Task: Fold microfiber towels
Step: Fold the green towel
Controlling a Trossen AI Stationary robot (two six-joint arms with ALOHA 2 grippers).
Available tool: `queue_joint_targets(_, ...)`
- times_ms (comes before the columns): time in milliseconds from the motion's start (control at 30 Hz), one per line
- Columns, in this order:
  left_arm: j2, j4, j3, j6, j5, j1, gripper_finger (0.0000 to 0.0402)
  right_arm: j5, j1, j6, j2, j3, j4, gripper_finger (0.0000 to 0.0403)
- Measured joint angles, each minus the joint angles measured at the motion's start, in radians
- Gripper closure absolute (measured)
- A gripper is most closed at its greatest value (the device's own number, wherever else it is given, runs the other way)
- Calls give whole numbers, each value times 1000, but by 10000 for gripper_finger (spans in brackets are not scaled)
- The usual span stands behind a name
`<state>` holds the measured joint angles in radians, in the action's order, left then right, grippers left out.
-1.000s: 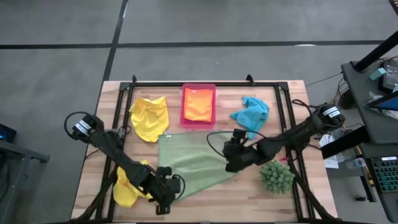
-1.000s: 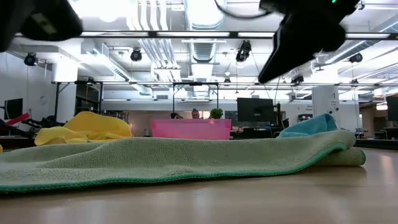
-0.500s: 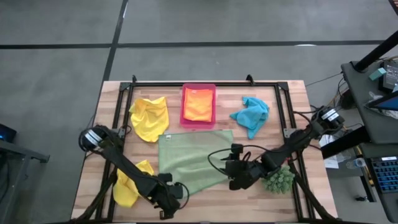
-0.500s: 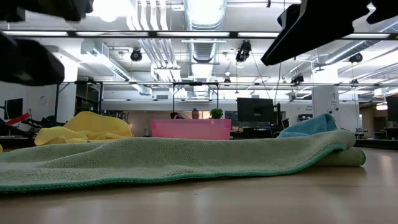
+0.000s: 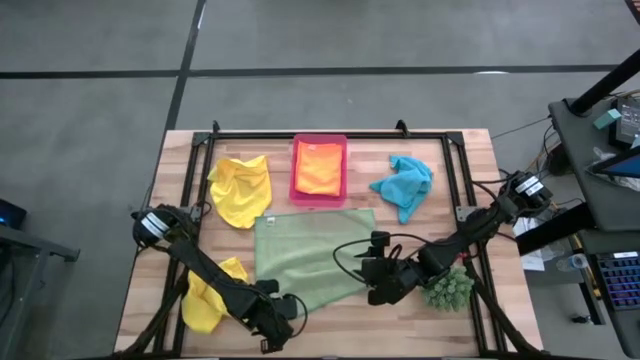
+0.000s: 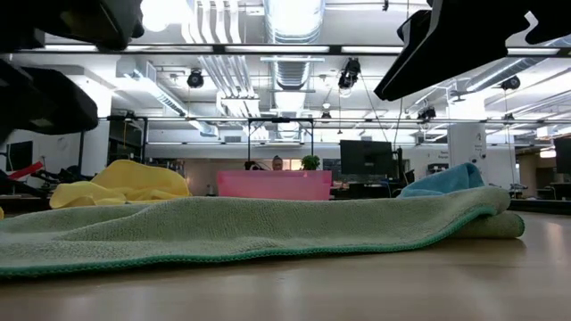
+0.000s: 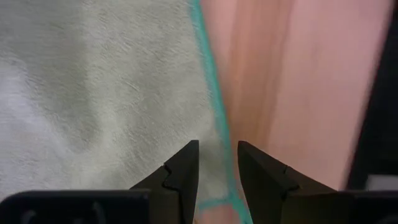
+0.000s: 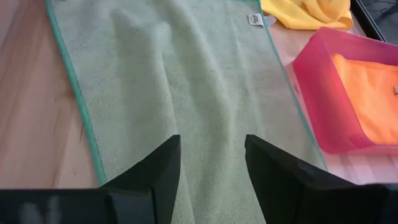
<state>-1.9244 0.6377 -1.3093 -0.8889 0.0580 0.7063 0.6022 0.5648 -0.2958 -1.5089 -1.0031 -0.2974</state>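
1. Light green towel is lying spread near the tabletop's front edge, so each near corner is getting a gripper: left gripper and right gripper, fingers parted and empty.
2. Left wrist view is showing the teal hem between the fingers, unreadable from above.

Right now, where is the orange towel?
In the high view, the orange towel lies inside the pink tray at the table's far middle, between the yellow towel on the left and the blue towel on the right.
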Motion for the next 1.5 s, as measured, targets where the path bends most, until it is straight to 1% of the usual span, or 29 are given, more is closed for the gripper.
queue_joint_targets(100,-15,0,0,-7,49,0,306,0,0,0,0,0,0,232)
queue_joint_targets(200,-30,0,1,-15,51,0,306,-2,0,0,0,0,0,232)
queue_joint_targets(267,-38,-1,-1,-14,48,0,306,-25,0,-1,0,2,-2,232)
queue_joint_targets(333,-46,0,-2,-15,41,1,306,-93,0,-8,0,5,-2,232)
queue_joint_targets(533,-52,0,-2,-15,33,2,308,-359,1,-29,0,28,-10,232)
queue_joint_targets(633,-53,2,0,-15,34,2,327,-413,5,-46,0,50,-26,232)
queue_joint_targets(767,-55,15,2,-17,38,1,384,-416,7,-68,0,97,-18,232)
queue_joint_targets(800,-55,17,2,-17,38,0,392,-409,7,-79,0,109,-12,232)
queue_joint_targets(933,-55,30,-1,-15,38,1,400,-366,7,-98,0,168,50,232)
queue_joint_targets(1067,-44,32,0,5,37,1,401,-365,7,-97,0,233,164,232)
queue_joint_targets(1200,-14,44,4,12,43,2,401,-352,6,-86,0,264,183,232)
queue_joint_targets(1300,33,54,5,14,80,1,401,-311,6,-85,0,282,189,232)
queue_joint_targets(1400,77,58,5,14,131,0,401,-264,6,-86,0,301,234,235)
queue_joint_targets(1500,119,66,6,14,172,-2,401,-232,6,-87,0,304,244,252)
